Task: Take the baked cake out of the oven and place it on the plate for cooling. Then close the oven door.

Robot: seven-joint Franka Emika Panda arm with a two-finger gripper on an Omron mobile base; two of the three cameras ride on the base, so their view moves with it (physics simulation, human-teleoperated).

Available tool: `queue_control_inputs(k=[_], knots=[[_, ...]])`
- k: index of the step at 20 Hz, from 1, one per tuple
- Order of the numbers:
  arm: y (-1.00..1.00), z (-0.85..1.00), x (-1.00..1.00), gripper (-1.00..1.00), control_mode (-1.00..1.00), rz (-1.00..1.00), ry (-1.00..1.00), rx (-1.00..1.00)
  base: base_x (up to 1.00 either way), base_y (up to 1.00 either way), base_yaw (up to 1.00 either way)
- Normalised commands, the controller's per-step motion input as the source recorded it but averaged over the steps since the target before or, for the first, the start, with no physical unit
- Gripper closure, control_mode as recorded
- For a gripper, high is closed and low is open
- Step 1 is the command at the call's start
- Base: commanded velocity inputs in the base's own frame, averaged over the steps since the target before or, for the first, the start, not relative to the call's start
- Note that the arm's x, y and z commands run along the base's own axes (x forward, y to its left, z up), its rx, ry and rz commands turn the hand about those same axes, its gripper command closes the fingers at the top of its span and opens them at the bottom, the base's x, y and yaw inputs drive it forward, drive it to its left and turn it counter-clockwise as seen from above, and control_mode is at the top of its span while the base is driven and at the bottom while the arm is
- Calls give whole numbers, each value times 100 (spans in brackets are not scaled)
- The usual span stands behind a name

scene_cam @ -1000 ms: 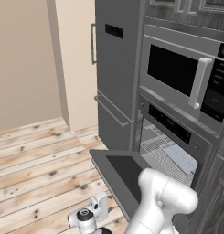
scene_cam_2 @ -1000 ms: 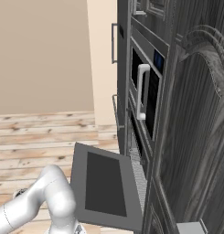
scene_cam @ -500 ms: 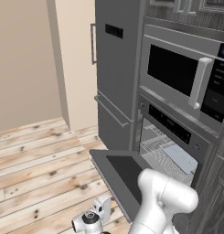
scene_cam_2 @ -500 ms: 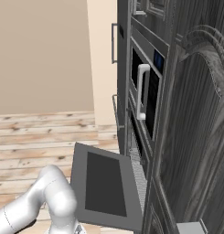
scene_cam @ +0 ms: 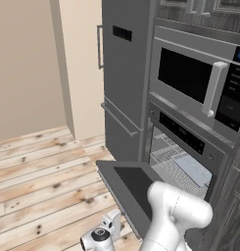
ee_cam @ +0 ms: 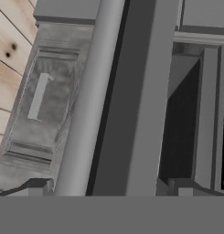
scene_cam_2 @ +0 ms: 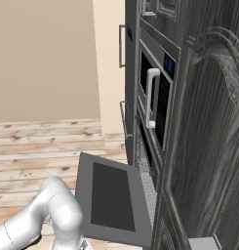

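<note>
Jaws are spread wide with nothing between them. Left base view: your gripper (scene_cam: 103,236) hangs low over the wood floor (scene_cam: 38,171), just off the front edge of the oven door (scene_cam: 133,184), which lies dropped flat. Oven (scene_cam: 182,159) is open, rack showing. Right base view: door's dark window faces up. Hand view: you're looking along the door's bar handle (ee_cam: 88,114), close up.

Arm folded low; end effector (ee_cam: 111,185) jaws spread wide.
</note>
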Motion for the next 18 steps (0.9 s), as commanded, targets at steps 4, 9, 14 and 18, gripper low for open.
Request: queue_control_inputs(k=[4, 9, 14, 18], knots=[[42, -42, 40, -100, -100, -14, -8, -18, 0, 0, 0], [44, -51, 46, -100, -100, -14, -6, -18, 0, 0, 0], [43, -57, 51, -100, -100, -16, -4, -20, 0, 0, 0], [34, -52, 56, -100, -100, -19, -6, -21, 0, 0, 0]])
